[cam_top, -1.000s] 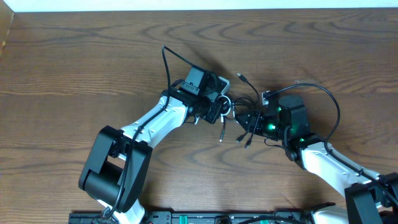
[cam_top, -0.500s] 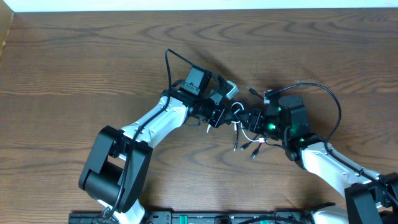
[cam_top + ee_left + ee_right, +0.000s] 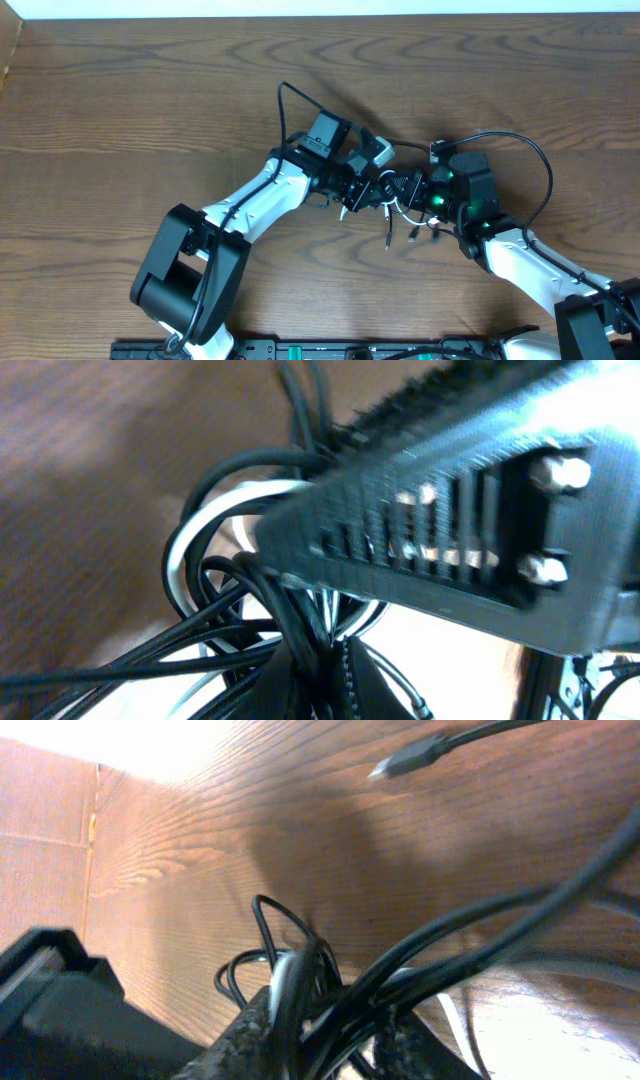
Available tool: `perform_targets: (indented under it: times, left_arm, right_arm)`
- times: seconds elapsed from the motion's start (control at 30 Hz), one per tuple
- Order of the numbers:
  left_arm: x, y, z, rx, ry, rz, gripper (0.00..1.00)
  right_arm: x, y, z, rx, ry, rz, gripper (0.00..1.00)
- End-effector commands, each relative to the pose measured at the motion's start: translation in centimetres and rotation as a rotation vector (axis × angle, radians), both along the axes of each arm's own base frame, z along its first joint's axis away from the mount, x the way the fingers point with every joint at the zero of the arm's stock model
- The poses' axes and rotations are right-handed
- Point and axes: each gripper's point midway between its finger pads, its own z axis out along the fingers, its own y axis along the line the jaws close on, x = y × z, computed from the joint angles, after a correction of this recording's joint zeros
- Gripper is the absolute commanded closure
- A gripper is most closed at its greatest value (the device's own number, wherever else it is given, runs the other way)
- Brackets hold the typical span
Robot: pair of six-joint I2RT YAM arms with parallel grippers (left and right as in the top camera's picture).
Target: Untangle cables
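So, your claws stood tip to tip on the cables (image 3: pixel 386 206).
Plug ends (image 3: pixel 388 241) trailed toward you; the tangle lay between, left gripper (image 3: pixel 364 191) pinching it tight, right gripper (image 3: pixel 402 188) straddling it, grip unclear.

Legible text, labels, brands, numbers, signs: none.
Overhead view: the left arm (image 3: pixel 265 195) and the right arm (image 3: pixel 520 260) were too small in frame for any print on their housings to be made out.
Left wrist view: the cables (image 3: pixel 215 575) were blurred, with no lettering readable.
Right wrist view: the bench (image 3: pixel 330 830) and a plug (image 3: pixel 405 760) bore no readable marks.
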Motion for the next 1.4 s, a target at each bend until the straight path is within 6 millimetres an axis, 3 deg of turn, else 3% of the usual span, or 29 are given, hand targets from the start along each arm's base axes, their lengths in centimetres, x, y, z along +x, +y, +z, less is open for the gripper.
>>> perform_targets:
  times: [0.0,0.27,0.5,0.83,1.13,1.37]
  left_arm:
    - [-0.6,-1.0,1.3,-0.052,-0.025,-0.057,0.92]
    - [-0.3,-0.7,1.1,-0.039,-0.033,-0.045,0.92]
    - [2.3,1.4,-1.0,0.139,-0.127,0.071,0.93]
    - [4.0,3.1,-2.0,0.249,-0.159,0.184,0.93]
    - [6.9,7.1,-3.0,0.452,-0.224,0.422,0.92]
    - [7.6,8.5,-3.2,0.514,-0.241,0.499,0.92]
  right_arm:
    - [-0.3,0.0,-0.4,-0.030,0.006,-0.018,0.81]
    - [-1.1,-1.1,-2.2,-0.093,0.083,-0.072,0.88]
    - [-1.3,-1.8,-2.9,-0.130,0.104,-0.096,0.99]
    - [-2.4,-2.9,-4.3,-0.204,0.157,-0.102,0.99]
    - [-3.3,-3.4,-5.2,-0.255,0.184,-0.074,0.99]
    - [-4.8,-5.4,-6.8,-0.370,0.249,-0.096,0.99]
